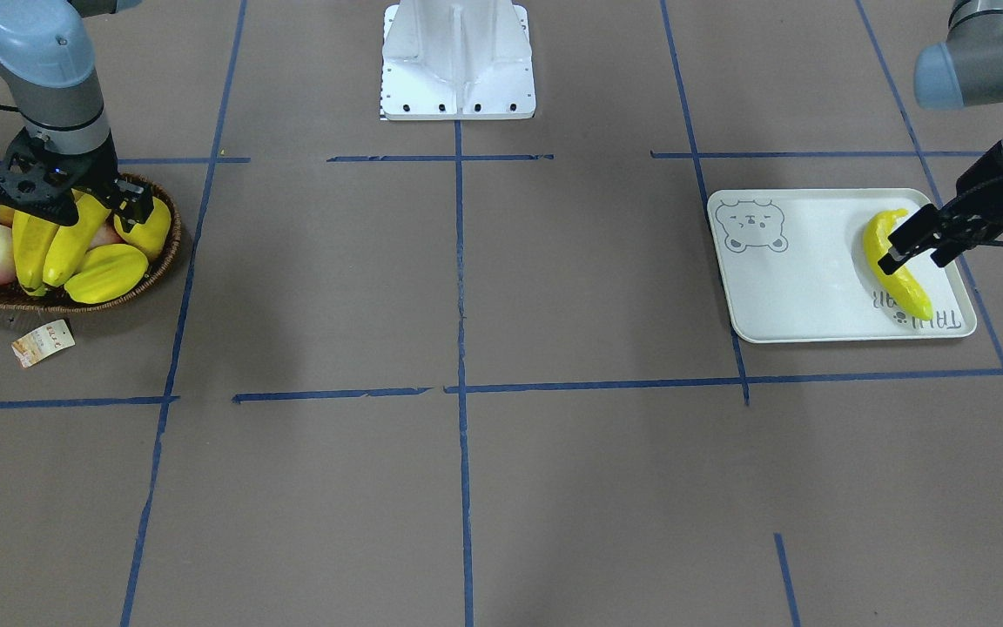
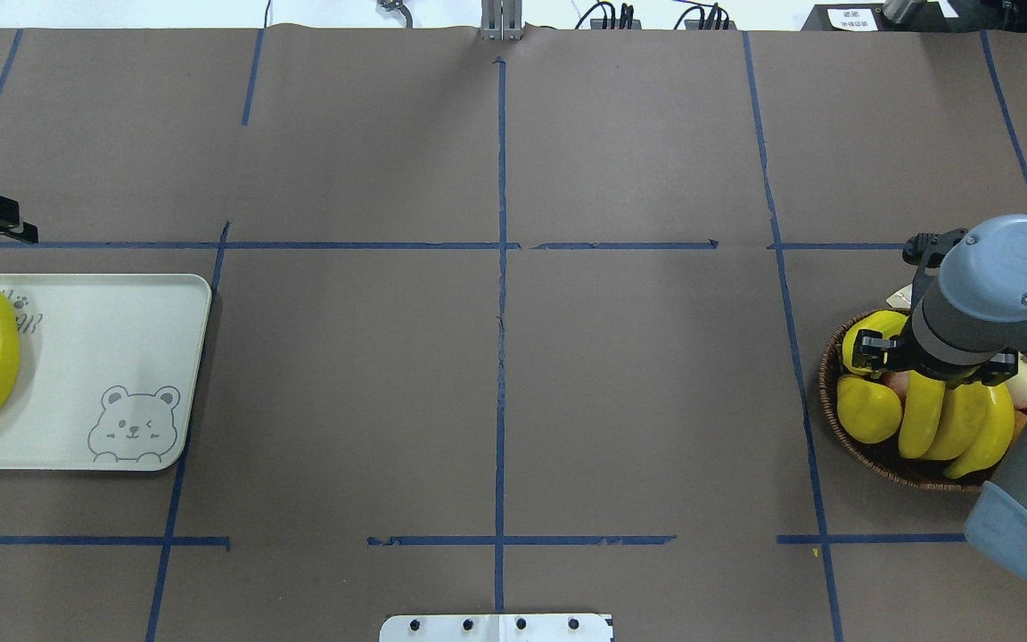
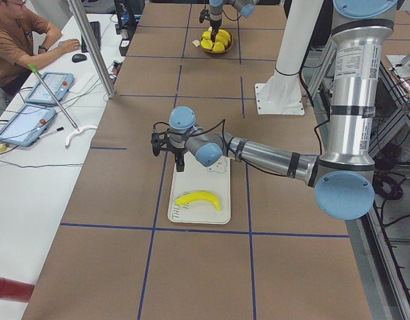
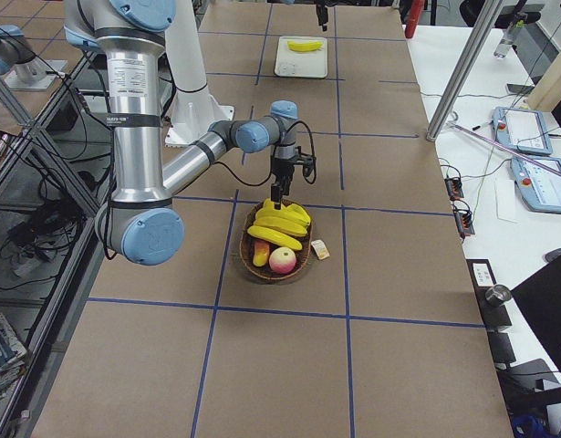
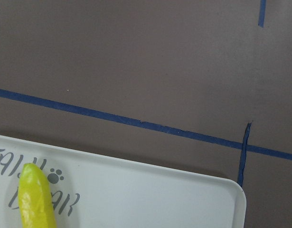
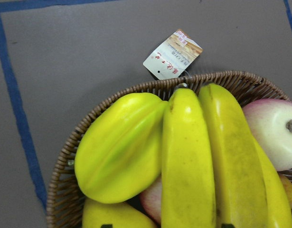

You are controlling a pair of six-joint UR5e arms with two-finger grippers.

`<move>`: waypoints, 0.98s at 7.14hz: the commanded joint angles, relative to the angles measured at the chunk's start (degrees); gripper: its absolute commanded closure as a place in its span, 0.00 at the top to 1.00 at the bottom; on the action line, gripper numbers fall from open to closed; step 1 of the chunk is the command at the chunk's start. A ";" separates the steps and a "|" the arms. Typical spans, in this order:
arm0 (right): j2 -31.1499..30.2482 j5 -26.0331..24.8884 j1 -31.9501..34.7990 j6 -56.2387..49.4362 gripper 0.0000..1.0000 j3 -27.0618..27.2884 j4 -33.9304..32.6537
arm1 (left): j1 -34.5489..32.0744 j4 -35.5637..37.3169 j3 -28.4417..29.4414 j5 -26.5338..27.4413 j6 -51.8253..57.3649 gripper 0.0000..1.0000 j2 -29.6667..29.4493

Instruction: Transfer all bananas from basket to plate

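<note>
Right gripper point(image 1: 75, 207) hangs over the basket point(image 1: 166, 252), jaws spread astride one banana point(image 6: 188, 156). Left gripper point(image 1: 919, 248), jaws spread and empty, hovers clear of the plate's point(image 1: 797, 279) banana point(image 1: 906, 287).

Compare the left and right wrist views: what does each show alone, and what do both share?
Only the left wrist view: the plate with its lettering, and the tip of one banana on it. Only the right wrist view: the basket holding bananas, a starfruit and a pink fruit, with a paper tag beside it. Both: the brown table and blue tape.
</note>
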 commanded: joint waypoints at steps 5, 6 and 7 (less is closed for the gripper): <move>-1.03 -0.93 -2.96 0.35 0.74 -0.19 -0.99 | 0.00 -0.07 -0.08 0.00 0.09 0.99 0.00; -1.29 -0.93 -3.23 0.35 0.74 -0.19 -0.99 | 0.09 -0.07 0.01 0.00 0.26 0.99 0.00; -1.47 -0.93 -3.14 0.35 0.73 -0.19 -0.99 | 0.09 -0.07 0.01 0.09 0.26 0.99 0.00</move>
